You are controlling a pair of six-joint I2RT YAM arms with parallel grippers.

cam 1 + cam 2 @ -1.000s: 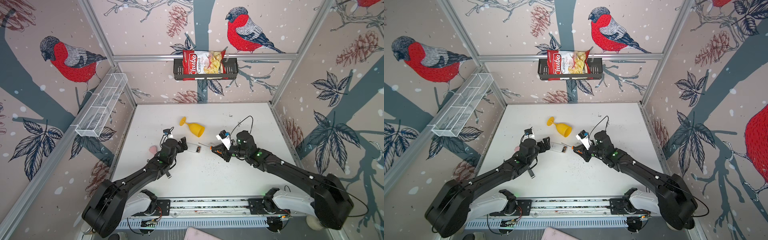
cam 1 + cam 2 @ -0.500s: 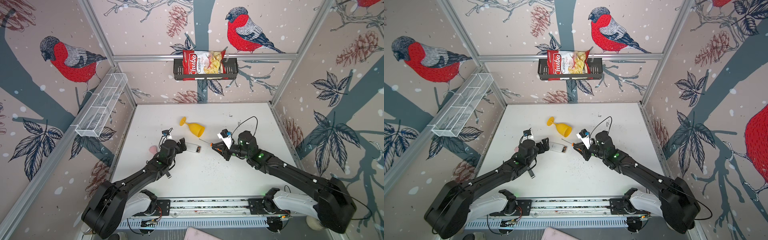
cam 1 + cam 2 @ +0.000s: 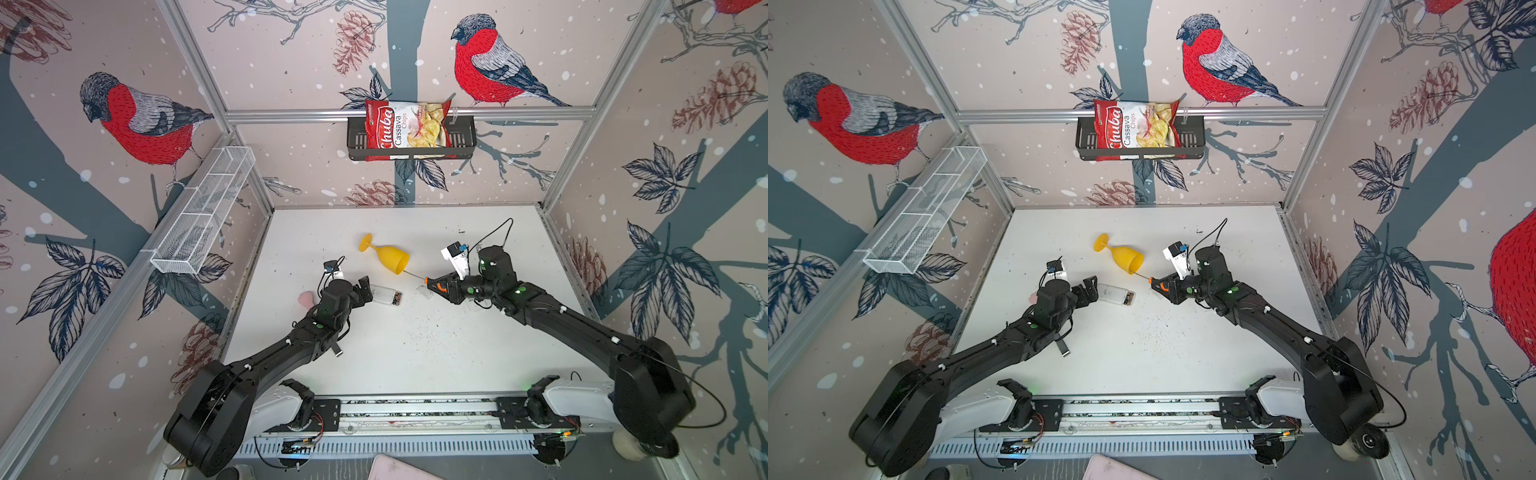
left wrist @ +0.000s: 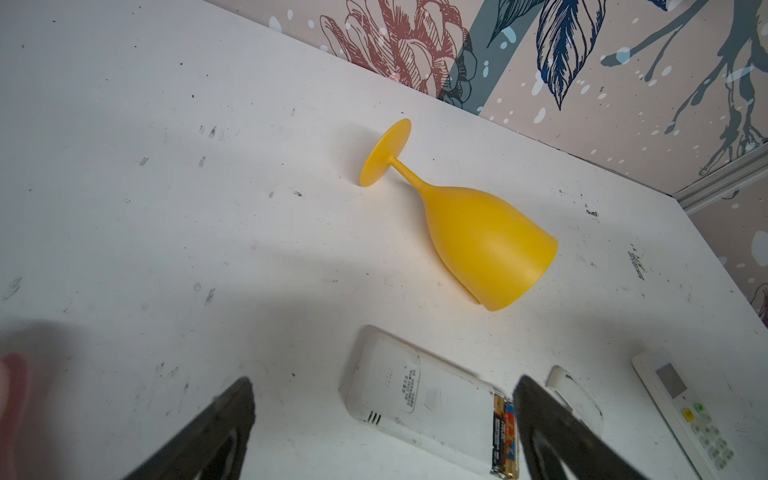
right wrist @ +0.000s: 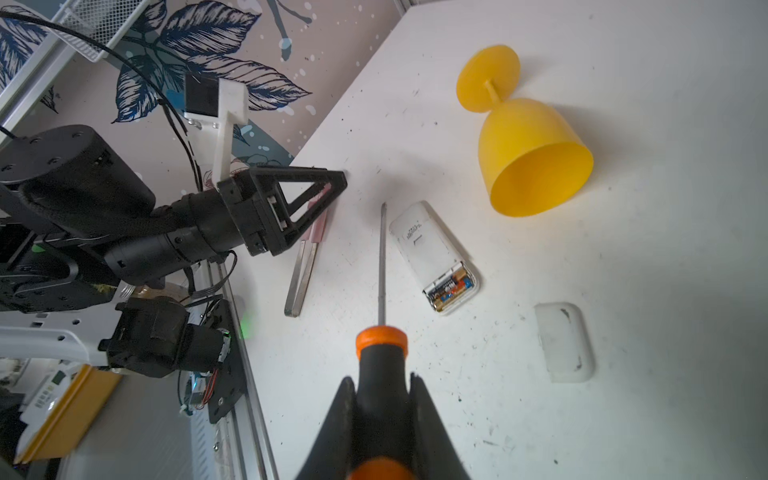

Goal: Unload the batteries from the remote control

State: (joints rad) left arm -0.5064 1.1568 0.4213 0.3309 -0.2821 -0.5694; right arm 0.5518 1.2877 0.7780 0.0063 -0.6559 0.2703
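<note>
The remote (image 5: 432, 249) is laid face down near the middle of the table (image 3: 415, 353), a little toward its left edge. Its cover (image 5: 565, 343) is off and lies apart on the side toward the right edge. The batteries (image 5: 451, 289) are seen seated in the open compartment at one end of the remote.

A screwdriver (image 5: 381, 338) is clenched by its handle in the right gripper (image 5: 382, 380), with the shaft pointed past the remote. The left gripper (image 3: 1089, 287) is spread wide and empty, just beside the remote's closed end.

The batteries are judged light, stiff, smooth and apt to roll, and probably sprung in place. One end is best levered up first, then the battery pinched across its middle.
</note>
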